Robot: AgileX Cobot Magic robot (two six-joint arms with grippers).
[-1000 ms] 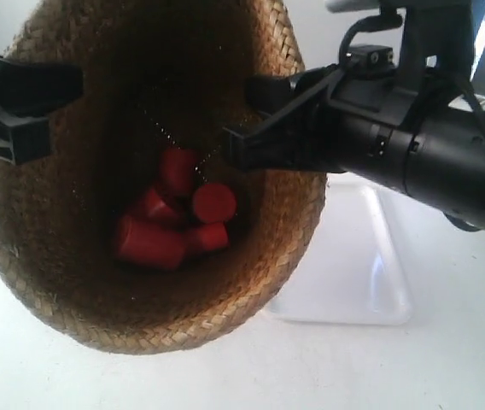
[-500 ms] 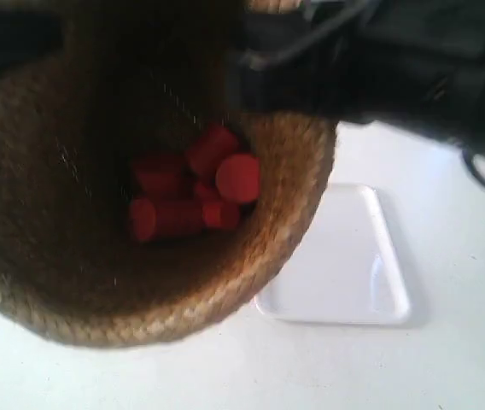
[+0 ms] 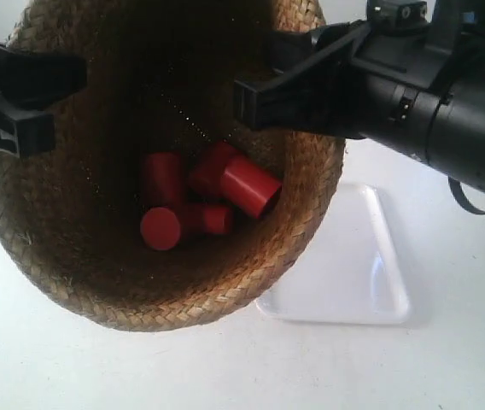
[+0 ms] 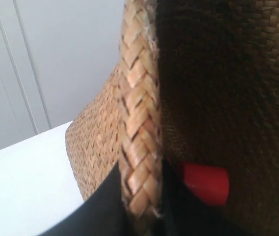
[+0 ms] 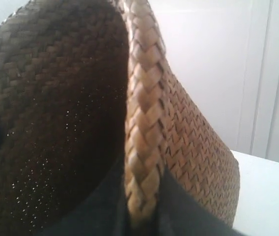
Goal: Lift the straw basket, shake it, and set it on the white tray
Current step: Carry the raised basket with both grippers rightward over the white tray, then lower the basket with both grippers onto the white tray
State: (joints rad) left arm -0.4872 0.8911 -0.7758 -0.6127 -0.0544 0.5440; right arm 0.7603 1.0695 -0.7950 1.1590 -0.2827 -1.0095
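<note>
The straw basket hangs in the air above the table, its opening facing the exterior camera. Several red cylinders lie loose on its bottom. The black gripper of the arm at the exterior view's left clamps one side of the braided rim, and the gripper of the arm at the exterior view's right clamps the opposite side. My left gripper is shut on the rim, with a red cylinder showing inside. My right gripper is shut on the rim. The white tray lies on the table, partly hidden behind the basket.
The table is white. A pale panelled wall stands behind the table. The bulky black arm reaches in over the tray's far end.
The basket jolted, blurred and nearer the camera half a second ago, and now is back near its earlier height. The red cylinders have tumbled into a new arrangement. Both grips held.
</note>
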